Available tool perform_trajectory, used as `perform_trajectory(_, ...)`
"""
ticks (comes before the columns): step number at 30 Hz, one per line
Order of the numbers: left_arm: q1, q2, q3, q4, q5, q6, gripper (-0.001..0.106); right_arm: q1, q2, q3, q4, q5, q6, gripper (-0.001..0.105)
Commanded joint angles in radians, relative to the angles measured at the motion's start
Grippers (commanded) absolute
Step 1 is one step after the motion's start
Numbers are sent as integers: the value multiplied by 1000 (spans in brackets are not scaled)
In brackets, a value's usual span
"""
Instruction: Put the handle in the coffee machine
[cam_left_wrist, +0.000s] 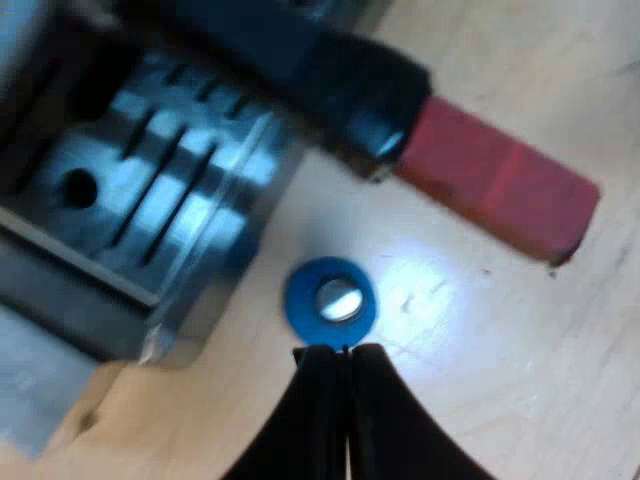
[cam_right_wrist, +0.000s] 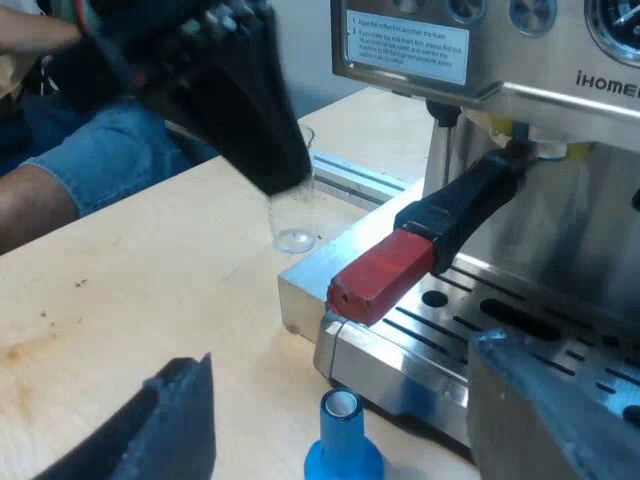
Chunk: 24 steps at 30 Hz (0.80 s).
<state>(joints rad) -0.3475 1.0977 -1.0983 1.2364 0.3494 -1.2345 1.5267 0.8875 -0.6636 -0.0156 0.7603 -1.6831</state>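
Note:
The holder's dark handle (cam_right_wrist: 470, 200) reaches up into the espresso machine's (cam_right_wrist: 520, 60) front, above the drip tray (cam_right_wrist: 450, 330). Its red end (cam_right_wrist: 385, 272) sticks out past the tray's corner; from above, the red end (cam_left_wrist: 500, 185) hangs over the wooden table. My left gripper (cam_left_wrist: 340, 352) is shut with nothing in it, just above a blue tamper (cam_left_wrist: 331, 300) standing on the table. My right gripper (cam_right_wrist: 342, 365) is open and empty, and low between its fingers stands the blue tamper (cam_right_wrist: 340, 440). The left arm (cam_right_wrist: 240, 100) hangs near the measuring glass.
A clear measuring glass (cam_right_wrist: 295, 215) stands on the wooden table (cam_right_wrist: 150, 290) by the machine's corner. The slotted metal drip tray (cam_left_wrist: 150, 200) lies close to the tamper. A person's leg in jeans (cam_right_wrist: 110, 150) is at the table's far edge.

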Motion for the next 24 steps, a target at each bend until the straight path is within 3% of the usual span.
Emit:
perform_trajectory(1, 42, -62, -12, 23, 11, 5, 0, 1, -8, -8, -2, 14, 17, 57)
perform_trajectory(5, 60, -135, -12, 23, 11, 5, 0, 1, -8, -8, -2, 14, 21, 57)
perform_trajectory(8, 60, -209, -12, 26, 2, -37, 0, 1, -8, -30, 30, 6, 25, 57)
perform_trajectory(15, 60, -305, -12, 68, -25, -38, 5, -1, -8, -163, 351, -25, 56, 63)
perform_trajectory(17, 60, -324, -12, 93, -45, -22, 20, -11, -8, -192, 416, -46, 82, 63)
perform_trajectory(22, 60, -349, -12, 106, -88, -22, 85, -104, -8, -262, 508, -185, 119, 63)
perform_trajectory(24, 60, -351, -12, 106, -88, -20, 98, -153, -8, -278, 519, -235, 119, 63)
